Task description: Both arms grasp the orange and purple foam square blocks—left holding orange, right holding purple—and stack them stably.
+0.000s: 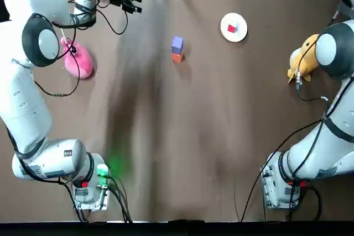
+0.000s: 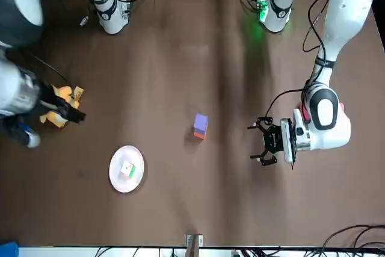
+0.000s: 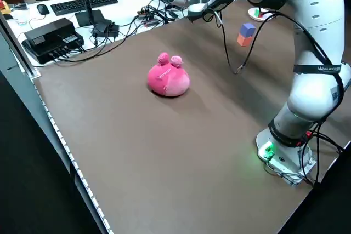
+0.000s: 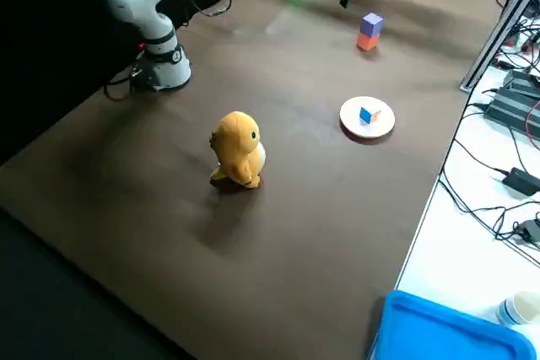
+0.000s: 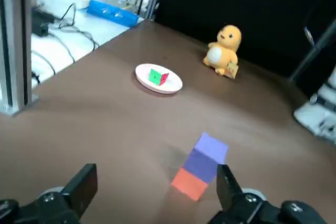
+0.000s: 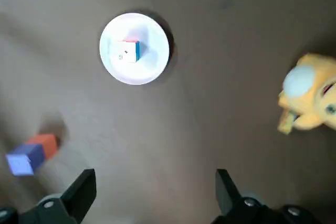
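Note:
The purple block [image 1: 177, 43] rests on top of the orange block [image 1: 177, 57] in the far middle of the table, and no gripper touches either. In the left wrist view the purple block [image 5: 211, 153] and orange block [image 5: 190, 183] lie just beyond the fingertips. My left gripper [image 1: 130, 1] hovers open and empty at the far left, a short way from the stack [image 2: 200, 126]. My right gripper [image 2: 72, 114] is open and empty, held high near the yellow plush; from its wrist camera the stack [image 6: 31, 151] sits far off to one side.
A pink plush [image 1: 77, 62] lies at the left under my left arm. A yellow duck plush [image 1: 303, 59] stands at the right. A white plate [image 1: 241, 32] with a small coloured cube sits at the far right of the stack. Cables and boxes line the far edge.

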Robot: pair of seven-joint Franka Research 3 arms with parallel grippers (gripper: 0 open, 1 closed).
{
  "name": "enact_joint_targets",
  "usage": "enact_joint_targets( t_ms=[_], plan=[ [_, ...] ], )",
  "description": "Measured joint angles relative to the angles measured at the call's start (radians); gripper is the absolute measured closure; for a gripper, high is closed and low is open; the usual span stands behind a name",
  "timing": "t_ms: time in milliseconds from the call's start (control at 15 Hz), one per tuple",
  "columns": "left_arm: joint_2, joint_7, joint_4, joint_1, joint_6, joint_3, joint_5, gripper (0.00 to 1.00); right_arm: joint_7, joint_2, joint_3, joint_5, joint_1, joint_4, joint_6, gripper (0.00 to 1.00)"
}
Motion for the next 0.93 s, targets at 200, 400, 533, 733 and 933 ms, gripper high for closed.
enact_joint_targets(
  t_ms=[200, 400, 533, 733, 933],
  plan=[
    [-0.054, -0.221, -0.030, 0.000, 0.003, 0.004, 0.000, 0.00, -0.356, -0.058, -0.055, -0.028, -0.047, -0.011, -0.013, 0.00],
    [-0.082, -0.365, -0.040, 0.000, 0.004, 0.010, 0.002, 0.00, -0.466, -0.116, -0.063, -0.038, -0.085, -0.040, -0.013, 0.00],
    [-0.099, -0.480, -0.041, 0.000, 0.004, 0.010, 0.040, 0.00, -0.477, -0.215, -0.064, -0.038, -0.093, -0.152, 0.047, 0.00],
    [-0.131, -0.686, -0.041, 0.000, 0.005, 0.011, 0.135, 0.00, -0.480, -0.427, -0.062, -0.039, -0.093, -0.444, 0.227, 0.00],
    [-0.167, -0.896, -0.041, 0.000, 0.005, 0.012, 0.211, 0.00, -0.486, -0.529, -0.063, -0.041, -0.095, -0.565, 0.262, 0.00]
  ],
)
